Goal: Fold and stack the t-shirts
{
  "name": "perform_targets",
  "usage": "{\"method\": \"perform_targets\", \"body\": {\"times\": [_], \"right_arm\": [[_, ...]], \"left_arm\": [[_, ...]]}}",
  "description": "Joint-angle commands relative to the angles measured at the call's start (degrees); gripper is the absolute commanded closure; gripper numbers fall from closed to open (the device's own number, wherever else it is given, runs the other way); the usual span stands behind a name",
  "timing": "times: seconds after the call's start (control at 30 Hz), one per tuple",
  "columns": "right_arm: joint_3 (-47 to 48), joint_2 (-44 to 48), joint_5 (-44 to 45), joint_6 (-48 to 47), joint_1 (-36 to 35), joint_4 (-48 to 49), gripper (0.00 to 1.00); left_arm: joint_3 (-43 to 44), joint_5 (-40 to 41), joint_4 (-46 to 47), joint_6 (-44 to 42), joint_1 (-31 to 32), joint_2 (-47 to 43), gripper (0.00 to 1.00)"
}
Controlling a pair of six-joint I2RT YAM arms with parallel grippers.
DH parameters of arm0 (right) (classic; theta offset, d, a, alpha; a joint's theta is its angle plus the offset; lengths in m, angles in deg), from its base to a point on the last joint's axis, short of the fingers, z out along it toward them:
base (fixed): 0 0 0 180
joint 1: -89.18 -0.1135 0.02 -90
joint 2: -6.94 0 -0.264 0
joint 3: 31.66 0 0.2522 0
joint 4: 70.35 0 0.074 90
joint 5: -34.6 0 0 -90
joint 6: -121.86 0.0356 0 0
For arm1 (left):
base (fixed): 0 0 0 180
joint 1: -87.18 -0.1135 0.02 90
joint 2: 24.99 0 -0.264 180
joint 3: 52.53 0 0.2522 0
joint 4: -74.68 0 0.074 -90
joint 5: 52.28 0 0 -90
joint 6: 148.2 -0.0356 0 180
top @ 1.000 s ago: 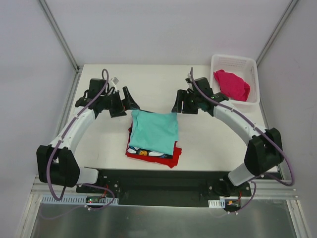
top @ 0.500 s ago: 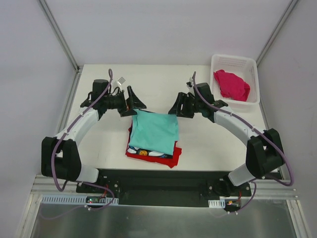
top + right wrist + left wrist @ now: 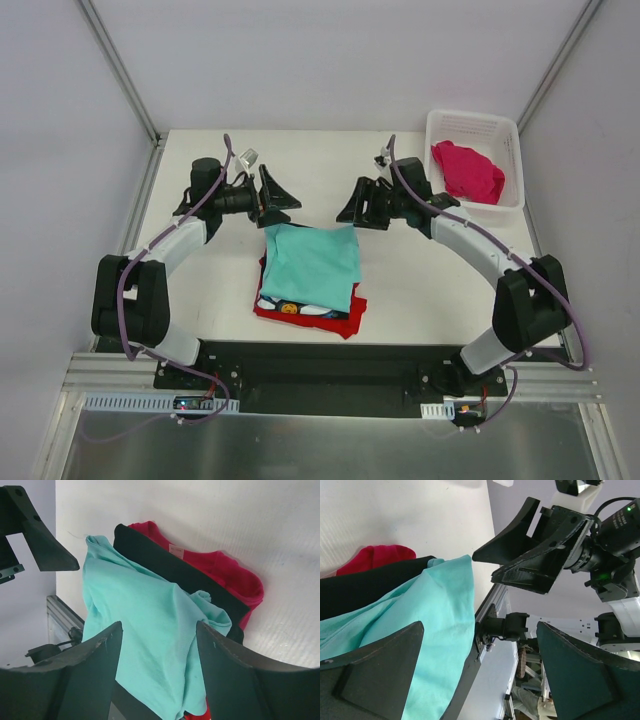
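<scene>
Lying folded in one pile on the table point(image 3: 420, 285) are the teal shirt point(image 3: 310, 262), black shirt point(image 3: 300, 300) and red shirt point(image 3: 338, 323), while the pink shirt point(image 3: 468, 170) waits crumpled in the basket point(image 3: 478, 120), and the left gripper point(image 3: 278, 205) and right gripper point(image 3: 347, 205) hover spread apart, empty.

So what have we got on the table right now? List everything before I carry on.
mint-teal t-shirt: one, mint-teal, folded, top of the stack at mid-table
black t-shirt: one, black with a printed patch, directly under the mint-teal one
red t-shirt: one, red, bottom of the stack
magenta-pink t-shirt: one, magenta-pink, bunched up in the basket
basket: one, white lattice, far right corner of the table
table: one, white
left end effector: one, black, open and holding nothing, by the stack's far left corner
right end effector: one, black, open and holding nothing, by the stack's far right corner
</scene>
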State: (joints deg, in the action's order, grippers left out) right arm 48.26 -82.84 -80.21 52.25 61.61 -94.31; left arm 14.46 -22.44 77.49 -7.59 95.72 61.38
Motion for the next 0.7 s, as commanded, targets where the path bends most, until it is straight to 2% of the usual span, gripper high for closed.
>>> {"method": "perform_targets", "body": {"times": [0.0,0.07,0.17,0.47,0.67], "right_arm": [[5.8,4.2,4.6,-6.6,-0.1,-8.8,0.36],[7.3,4.6,6.9,-7.8,0.1,-12.5,0.36],[6.6,5.9,4.4,-7.3,0.6,-11.3,0.36],[2.5,2.0,-6.9,3.7,1.0,3.3,0.37],[-2.9,-0.1,-8.8,8.2,0.9,9.9,0.37]], "left_arm": [[-0.2,-2.7,4.8,1.1,-0.1,-0.3,0.04],[-0.8,-2.6,5.0,1.2,-0.1,-0.7,0.04],[-1.0,-2.7,5.0,1.5,-0.1,-1.4,0.04],[-1.2,-4.2,8.2,4.2,-0.1,-0.7,0.05],[-3.4,-4.4,9.5,4.9,-0.1,0.4,0.05]]}}
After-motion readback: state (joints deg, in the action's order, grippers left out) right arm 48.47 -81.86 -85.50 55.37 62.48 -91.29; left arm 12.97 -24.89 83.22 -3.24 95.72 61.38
